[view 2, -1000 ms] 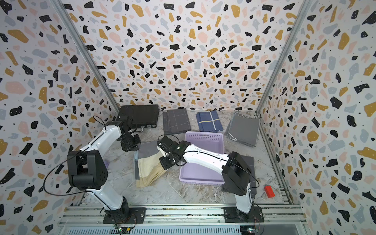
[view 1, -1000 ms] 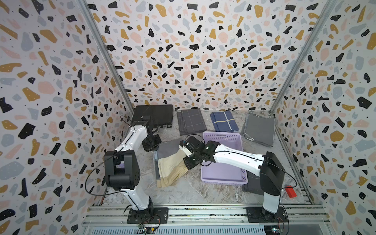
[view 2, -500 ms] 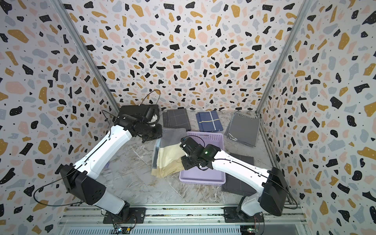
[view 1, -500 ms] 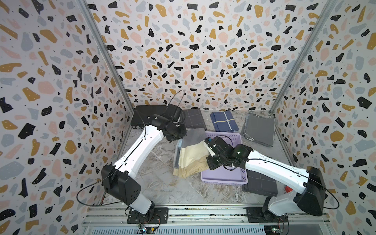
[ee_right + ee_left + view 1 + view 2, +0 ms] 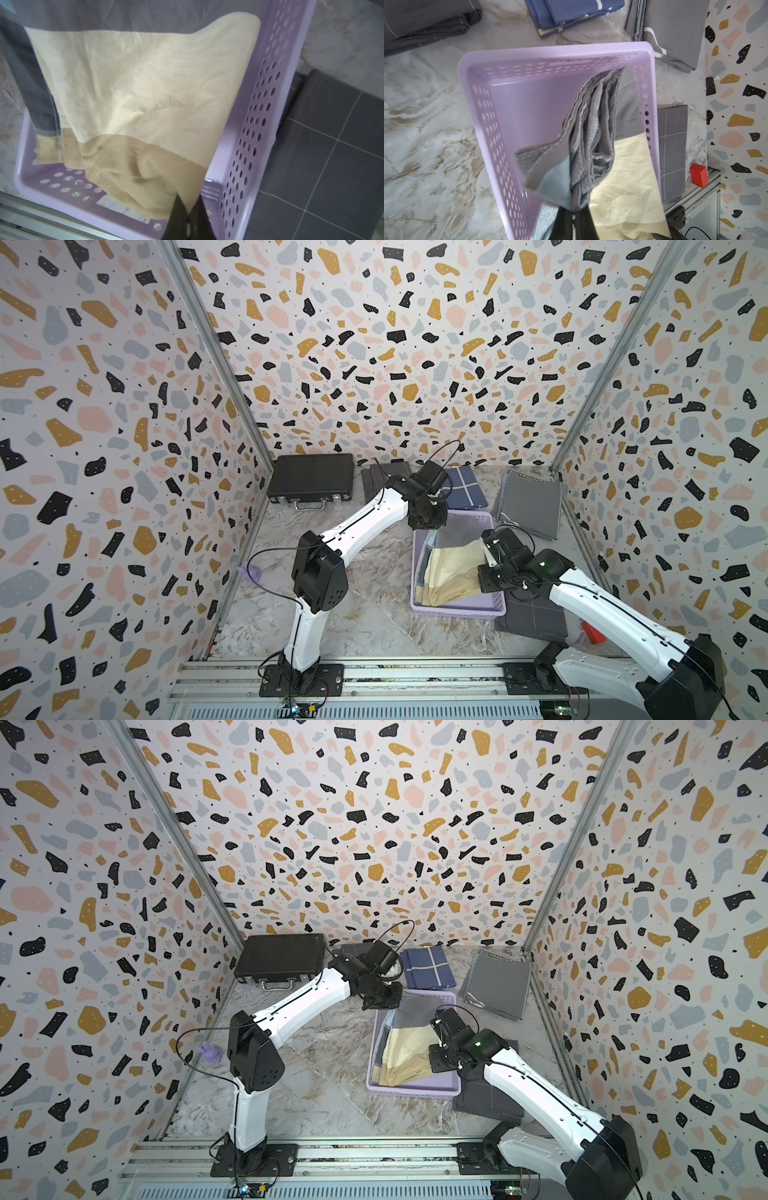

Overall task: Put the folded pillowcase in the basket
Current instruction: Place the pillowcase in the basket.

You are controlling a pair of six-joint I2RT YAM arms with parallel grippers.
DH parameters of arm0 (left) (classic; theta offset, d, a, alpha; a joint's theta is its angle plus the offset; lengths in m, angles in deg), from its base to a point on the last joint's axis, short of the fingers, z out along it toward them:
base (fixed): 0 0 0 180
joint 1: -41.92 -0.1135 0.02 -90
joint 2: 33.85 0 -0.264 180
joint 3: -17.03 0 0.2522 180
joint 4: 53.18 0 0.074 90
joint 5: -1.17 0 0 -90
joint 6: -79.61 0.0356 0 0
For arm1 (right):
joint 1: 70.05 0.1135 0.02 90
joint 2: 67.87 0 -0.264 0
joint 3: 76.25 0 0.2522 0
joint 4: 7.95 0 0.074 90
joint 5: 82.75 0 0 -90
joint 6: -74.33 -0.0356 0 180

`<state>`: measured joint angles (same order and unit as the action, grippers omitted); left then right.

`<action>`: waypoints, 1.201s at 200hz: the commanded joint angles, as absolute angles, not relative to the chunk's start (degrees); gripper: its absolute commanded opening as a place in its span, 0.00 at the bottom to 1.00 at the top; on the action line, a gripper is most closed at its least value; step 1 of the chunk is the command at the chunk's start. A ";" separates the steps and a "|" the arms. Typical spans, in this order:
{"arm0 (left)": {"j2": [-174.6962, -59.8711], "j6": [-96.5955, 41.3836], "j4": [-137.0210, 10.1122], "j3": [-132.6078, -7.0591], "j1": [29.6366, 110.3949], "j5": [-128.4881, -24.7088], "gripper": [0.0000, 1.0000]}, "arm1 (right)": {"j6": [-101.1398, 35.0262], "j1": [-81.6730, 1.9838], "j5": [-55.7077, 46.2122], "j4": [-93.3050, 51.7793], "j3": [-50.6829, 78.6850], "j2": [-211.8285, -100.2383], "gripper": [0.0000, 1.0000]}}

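The folded pillowcase is up in the air, right over the basket — it is not lying in it yet. Both grippers have hold of it.

The left gripper is pinched tight on the grey end, over the far end of the basket. The right gripper is pinched tight on the tan corner, by the basket's right wall and closer to the robot. The cloth hangs between them and sags in the middle.

In both top views almost all of the cloth sits inside the purple rim. In the right wrist view the tan edge droops low toward the basket's near wall. I cannot tell if it touches the bottom. In the left wrist view much of the basket floor is bare, and the grey folds are bunched up, with one flap hanging loose.

So the big part looks done: the pillowcase is picked up and is over the right place. I think what is left is small — bring it down, open both grippers, and lift the arms away. The cloth may not land as neat and flat as it could, since the folds are already a bit messy.

The black case and the blue cloth lie on the worktop, outside the basket.
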<state>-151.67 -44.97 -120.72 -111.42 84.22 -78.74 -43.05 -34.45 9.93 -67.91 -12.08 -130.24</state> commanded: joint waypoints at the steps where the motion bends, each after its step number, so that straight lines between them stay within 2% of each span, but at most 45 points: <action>1: -151.88 -45.81 -119.25 -115.06 84.19 -78.91 0.00 | -40.34 -37.85 7.94 -69.61 -12.38 -129.21 0.00; 58: -157.20 -45.07 -119.29 -115.47 83.59 -80.81 0.00 | -40.26 -38.11 3.42 -64.25 -14.98 -133.30 0.00; 101: -159.93 -45.18 -118.62 -115.02 82.46 -80.63 0.00 | -40.15 -38.21 4.92 -63.00 -16.49 -135.01 0.00; 104: -159.87 -45.11 -118.67 -114.84 82.37 -80.65 0.07 | -40.23 -38.21 5.03 -63.13 -16.50 -135.24 0.00; 106: -159.89 -45.08 -118.70 -114.72 82.29 -80.61 0.13 | -40.31 -38.16 5.20 -63.22 -16.43 -135.45 0.02; 112: -159.66 -45.09 -118.66 -114.23 82.03 -80.57 0.27 | -40.73 -38.18 5.72 -63.70 -16.31 -135.71 0.24; 116: -159.23 -44.83 -118.64 -113.88 81.84 -80.57 0.34 | -40.89 -38.17 5.88 -63.79 -16.36 -135.74 0.34; 126: -158.06 -43.90 -118.61 -113.30 81.80 -81.33 0.46 | -41.28 -38.17 6.38 -63.83 -16.55 -135.02 0.43; 140: -155.64 -42.56 -118.62 -112.75 81.81 -81.71 0.54 | -41.59 -38.23 7.25 -63.91 -16.51 -133.07 0.56; 166: -151.04 -41.35 -118.69 -113.21 81.78 -77.24 0.57 | -41.38 -38.17 8.26 -65.82 -13.87 -130.91 0.56; 187: -145.76 -40.76 -119.42 -109.99 81.78 -79.12 0.58 | -40.60 -38.23 10.10 -67.64 -11.58 -130.45 0.56; 212: -139.85 -39.75 -120.36 -98.42 81.73 -85.09 0.57 | -39.77 -38.22 12.59 -68.26 -11.40 -129.91 0.57; 240: -136.36 -38.17 -120.14 -87.63 81.74 -85.41 0.57 | -39.69 -38.22 12.15 -68.21 -11.76 -129.80 0.58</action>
